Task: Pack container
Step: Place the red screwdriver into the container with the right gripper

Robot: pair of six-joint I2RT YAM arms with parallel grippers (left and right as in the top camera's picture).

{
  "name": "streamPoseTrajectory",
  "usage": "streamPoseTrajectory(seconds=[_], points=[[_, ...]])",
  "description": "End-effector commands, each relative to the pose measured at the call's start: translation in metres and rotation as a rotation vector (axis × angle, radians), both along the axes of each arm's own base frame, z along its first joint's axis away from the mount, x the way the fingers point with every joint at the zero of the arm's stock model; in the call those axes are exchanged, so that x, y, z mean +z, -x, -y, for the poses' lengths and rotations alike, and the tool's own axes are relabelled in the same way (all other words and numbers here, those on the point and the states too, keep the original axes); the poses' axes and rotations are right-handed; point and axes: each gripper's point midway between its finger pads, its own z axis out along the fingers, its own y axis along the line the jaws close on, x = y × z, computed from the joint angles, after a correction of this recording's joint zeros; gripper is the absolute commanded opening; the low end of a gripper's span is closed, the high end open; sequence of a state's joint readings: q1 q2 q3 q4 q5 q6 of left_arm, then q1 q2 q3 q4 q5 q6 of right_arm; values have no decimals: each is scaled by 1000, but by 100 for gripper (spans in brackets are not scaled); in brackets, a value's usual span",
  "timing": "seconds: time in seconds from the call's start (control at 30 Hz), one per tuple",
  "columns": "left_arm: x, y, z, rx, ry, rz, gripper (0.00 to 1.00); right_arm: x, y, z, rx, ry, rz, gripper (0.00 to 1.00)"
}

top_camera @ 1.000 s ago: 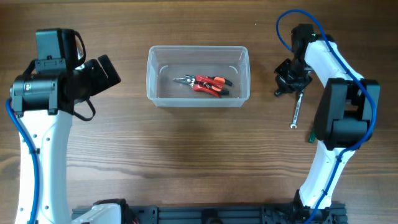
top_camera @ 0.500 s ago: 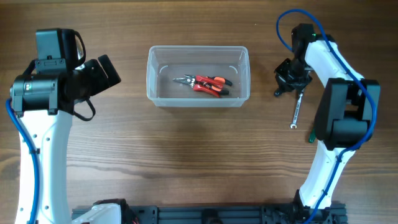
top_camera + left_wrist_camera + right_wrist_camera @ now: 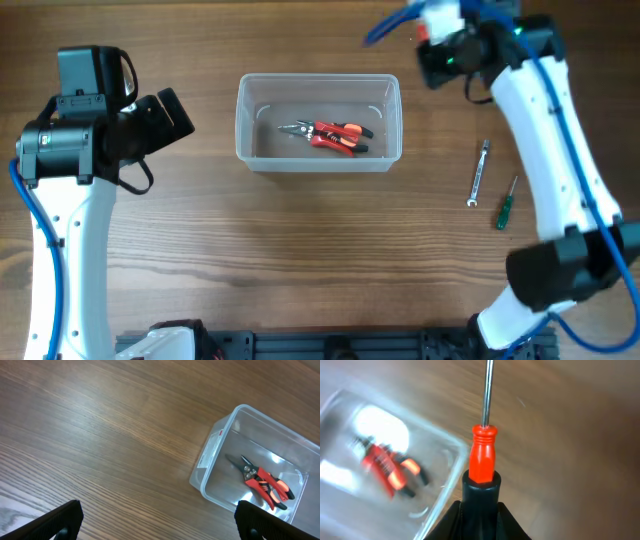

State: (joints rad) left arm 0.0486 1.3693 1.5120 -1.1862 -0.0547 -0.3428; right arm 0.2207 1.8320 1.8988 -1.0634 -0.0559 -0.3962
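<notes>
Jaws of the right gripper (image 3: 480,510) are clamped on the lower end of a red-handled screwdriver (image 3: 483,455), whose bare metal shaft points straight away from the wrist. In the overhead view this gripper is up near the far edge of the counter, just off the far right corner of the container (image 3: 318,79). The wrist view is blurred.

The container sits toward the far edge, about midway between the left and right edges, resting flat on the wood. A pair of red-handled pliers (image 3: 326,134) lies on its floor, nose toward the left edge.

The left gripper (image 3: 160,522) is spread wide and holds nothing; its two fingertips (image 3: 65,519) show only at the lower corners of the wrist view. It hangs over bare wood toward the left edge, apart from the container.

A small wrench (image 3: 479,173) and a green screwdriver (image 3: 506,204) lie near each other toward the right edge, touching neither gripper.
</notes>
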Motion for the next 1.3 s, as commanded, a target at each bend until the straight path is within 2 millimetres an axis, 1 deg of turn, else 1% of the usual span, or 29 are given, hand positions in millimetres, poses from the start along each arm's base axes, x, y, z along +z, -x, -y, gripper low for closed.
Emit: streamPoseTrajectory(seconds=[0.0,0.07,0.1,0.13,0.17,0.23,0.3,0.37,0.47,0.5,0.57,0.6,0.67,0.73,0.77,0.83,0.87,0.9,0.93,0.97,1.0,1.03,1.07,1.1,1.13,1.2,1.23,1.27], points=[[-1,0,0,6,10,-2,100,-4,18,-61,569,231,93,4],[-1,0,0,6,10,-2,100,-17,31,-95,758,249,99,4],[-1,0,0,6,10,-2,100,-24,36,-106,820,240,95,4],[-1,0,0,6,10,-2,100,-37,39,-120,867,224,75,4],[-1,0,0,6,10,-2,100,-51,40,-128,886,221,46,4],[-1,0,0,6,10,-2,100,-77,41,-136,909,221,-12,4],[-1,0,0,6,10,-2,100,-108,43,-142,930,212,-84,4],[-1,0,0,6,10,-2,100,-132,48,-146,944,187,-150,4],[-1,0,0,6,10,-2,100,-160,52,-145,939,179,-231,4],[-1,0,0,6,10,-2,100,-165,52,-144,927,175,-247,7],[-1,0,0,6,10,-2,100,-165,53,-144,926,175,-252,19],[-1,0,0,6,10,-2,100,-165,54,-144,925,173,-254,27],[-1,0,0,6,10,-2,100,-164,54,-144,887,161,-265,38],[-1,0,0,6,10,-2,100,-161,53,-144,852,149,-267,41],[-1,0,0,6,10,-2,99,-155,52,-145,831,141,-259,44],[-1,0,0,6,10,-2,100,-133,48,-147,771,116,-226,45],[-1,0,0,6,10,-2,100,-109,45,-148,712,91,-194,45],[-1,0,0,6,10,-2,100,-81,38,-142,600,71,-151,46],[-1,0,0,6,10,-2,100,-53,29,-130,459,65,-102,56],[-1,0,0,6,10,-2,100,-30,23,-114,353,68,-51,57],[-1,0,0,6,10,-2,100,-5,17,-90,225,71,1,60],[-1,0,0,6,10,-2,100,16,14,-64,88,62,40,60],[-1,0,0,6,10,-3,100,37,13,-29,-83,44,73,61],[-1,0,0,6,10,-3,100,53,17,12,-285,14,88,61],[-1,0,0,6,10,-3,100,63,26,52,-476,-39,79,62],[-1,0,0,6,10,-3,100,64,44,99,-683,-118,25,63],[-1,0,0,6,10,-3,100,59,53,122,-766,-166,-29,65],[-1,0,0,6,10,-2,100,47,62,146,-858,-212,-96,66]])
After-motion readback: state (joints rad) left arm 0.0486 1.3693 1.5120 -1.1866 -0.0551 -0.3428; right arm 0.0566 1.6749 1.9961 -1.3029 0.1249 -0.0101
